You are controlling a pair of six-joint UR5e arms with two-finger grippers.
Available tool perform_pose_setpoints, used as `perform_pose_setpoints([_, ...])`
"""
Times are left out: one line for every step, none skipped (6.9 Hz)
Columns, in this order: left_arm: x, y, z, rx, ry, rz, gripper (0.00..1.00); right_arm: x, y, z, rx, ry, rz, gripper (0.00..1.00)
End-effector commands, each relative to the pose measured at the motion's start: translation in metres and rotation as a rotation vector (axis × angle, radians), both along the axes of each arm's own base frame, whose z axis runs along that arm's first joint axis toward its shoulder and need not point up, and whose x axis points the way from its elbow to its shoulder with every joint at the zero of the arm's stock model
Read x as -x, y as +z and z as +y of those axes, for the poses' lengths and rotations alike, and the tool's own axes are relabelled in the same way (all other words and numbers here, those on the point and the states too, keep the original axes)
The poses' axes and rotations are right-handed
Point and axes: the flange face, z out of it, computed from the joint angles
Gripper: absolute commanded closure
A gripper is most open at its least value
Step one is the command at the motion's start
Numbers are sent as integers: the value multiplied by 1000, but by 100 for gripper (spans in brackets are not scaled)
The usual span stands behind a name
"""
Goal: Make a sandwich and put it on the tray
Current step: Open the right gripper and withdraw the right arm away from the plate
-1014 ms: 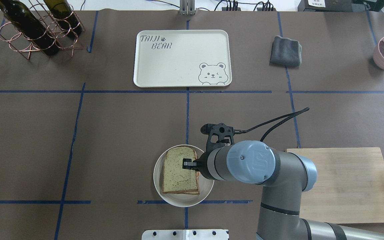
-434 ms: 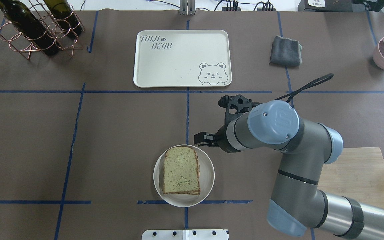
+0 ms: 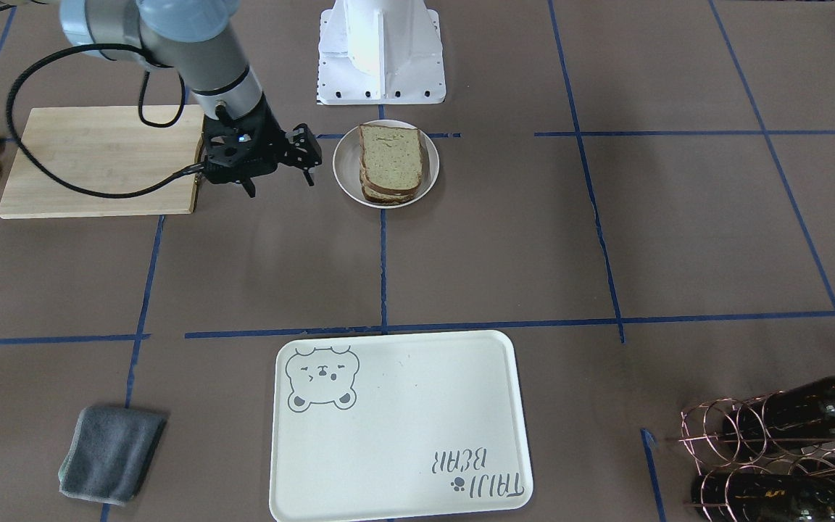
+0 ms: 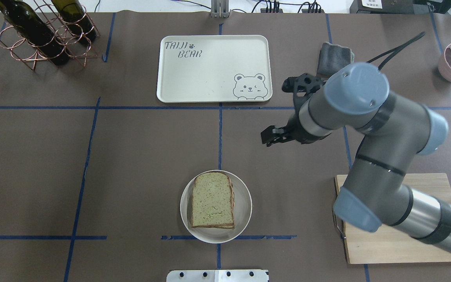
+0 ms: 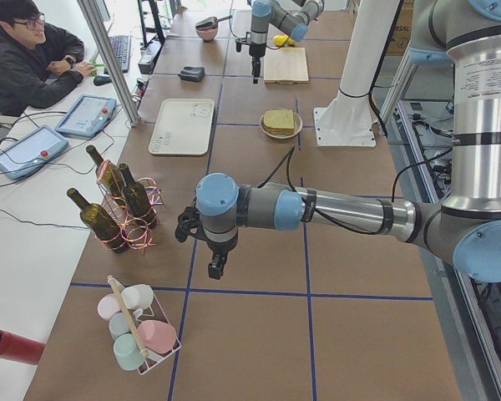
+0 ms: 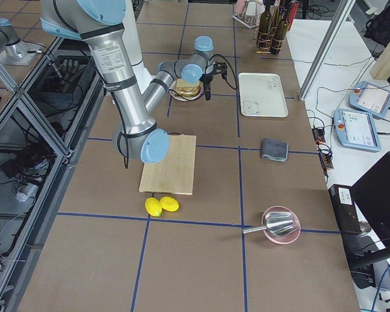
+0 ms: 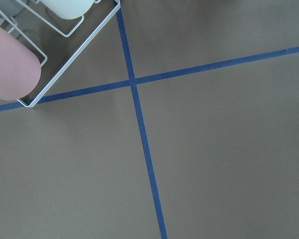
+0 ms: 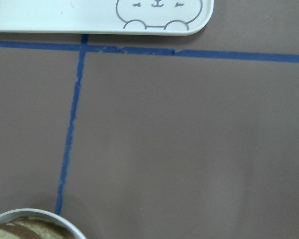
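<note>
Right tool (image 4: 269,136) hangs empty, jaws apart; sandwich (image 4: 212,200) lies well clear, on plate (image 4: 244,203)

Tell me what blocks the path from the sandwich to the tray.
Nothing visible does. Between the sandwich, on its plate, and the tray lies only bare table. The right claw, open, hangs off to the robot's right of that path, not across it.

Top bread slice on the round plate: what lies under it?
Under the top slice, crust edges of more bread show, resting on the white plate. Any filling between is covered.
</note>
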Motion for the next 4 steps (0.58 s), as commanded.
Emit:
perform_pose_setpoints([0,-25,-21,-67,0,2,0,-115,69,-58,-95,-97,58,0])
perform_pose_setpoints([0,-33,-27,-125,3,0,0,-163,106,-68,-143,-131,98,0])
perform_pose_setpoints([0,-43,-33,-231,-1,-2,0,-222,143,-75,-170,-157,112,0])
perform_pose_setpoints([-2,-47,-35,-255,0,4,0,-279,181,-72,-195,-187,125,0])
